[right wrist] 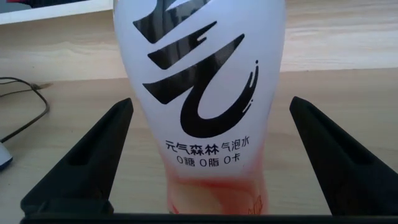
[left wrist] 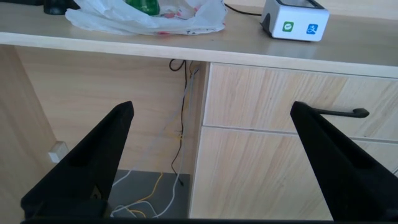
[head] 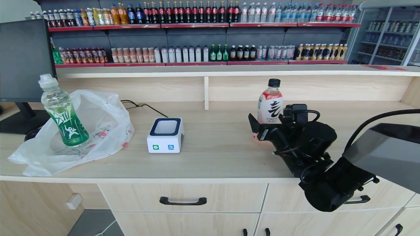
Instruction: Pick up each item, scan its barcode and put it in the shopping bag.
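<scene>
A white bottle point(head: 270, 104) with a black cap and a pink base stands upright on the wooden counter point(head: 216, 147), right of centre. My right gripper point(head: 262, 127) is open at its lower part, with the bottle point(right wrist: 202, 93) between the two black fingers point(right wrist: 87, 162) and gaps on both sides. The white scanner box point(head: 165, 135) sits mid-counter. To the left lies a white plastic shopping bag point(head: 98, 118), and a green bottle point(head: 63, 113) stands upright on it. My left gripper point(left wrist: 211, 162) is open and holds nothing, below the counter edge, facing the drawers.
A dark monitor point(head: 23, 55) stands at the far left behind the bag. A black cable point(head: 137, 105) runs from the scanner to the back wall. A raised ledge with a thin divider point(head: 206, 88) closes the counter's rear. Drawers with black handles point(head: 183, 201) lie below.
</scene>
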You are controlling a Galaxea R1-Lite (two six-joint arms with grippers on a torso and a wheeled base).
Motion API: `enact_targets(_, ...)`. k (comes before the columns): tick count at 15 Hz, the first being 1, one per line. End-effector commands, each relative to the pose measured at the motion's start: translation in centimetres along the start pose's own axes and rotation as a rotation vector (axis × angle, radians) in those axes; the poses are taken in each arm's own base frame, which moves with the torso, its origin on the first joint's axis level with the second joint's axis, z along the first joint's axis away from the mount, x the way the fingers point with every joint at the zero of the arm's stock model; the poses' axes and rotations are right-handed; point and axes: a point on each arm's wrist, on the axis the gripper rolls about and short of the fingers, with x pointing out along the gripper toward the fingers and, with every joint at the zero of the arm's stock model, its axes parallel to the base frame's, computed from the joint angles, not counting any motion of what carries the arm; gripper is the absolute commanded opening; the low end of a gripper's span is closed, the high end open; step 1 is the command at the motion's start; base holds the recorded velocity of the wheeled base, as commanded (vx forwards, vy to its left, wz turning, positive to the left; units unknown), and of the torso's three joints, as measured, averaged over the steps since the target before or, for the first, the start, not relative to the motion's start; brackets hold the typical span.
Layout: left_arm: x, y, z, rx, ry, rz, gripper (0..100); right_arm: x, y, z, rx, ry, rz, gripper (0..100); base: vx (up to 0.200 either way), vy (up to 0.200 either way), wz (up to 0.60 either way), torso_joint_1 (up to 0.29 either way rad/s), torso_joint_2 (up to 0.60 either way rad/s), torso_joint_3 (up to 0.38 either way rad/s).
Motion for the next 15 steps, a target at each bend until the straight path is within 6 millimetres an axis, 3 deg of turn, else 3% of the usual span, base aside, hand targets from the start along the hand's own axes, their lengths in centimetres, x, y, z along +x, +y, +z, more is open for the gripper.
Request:
enact_targets(1,0.0,0.0,0.0,-0.002,0.000,-0.001,100,0.1,0.1,-0.7,-0.001,0.013,0.004,100,0.000,0.000,0.00,0.000,0.00,0.000)
enact_targets(8,0.0,0.0,0.0,-0.003,-0.001,0.001,100,0.8,0.3,-0.7,0.014,-0.009,0.000,100,0.000,0.000,0.00,0.000,0.00,0.000)
enact_targets(9,0.0,0.0,0.0,-0.003,-0.001,0.001,100,0.8,0.3,-0.8,0.013,-0.006,-0.002,0,0.000,0.000,0.00,0.000,0.00,0.000)
enact_targets(15,0.0,0.0,0.0,-0.003,-0.001,0.001,100,1.2,0.2,-0.2,0.030,-0.034,-0.006,0,0.000,0.000,0.00,0.000,0.00,0.000)
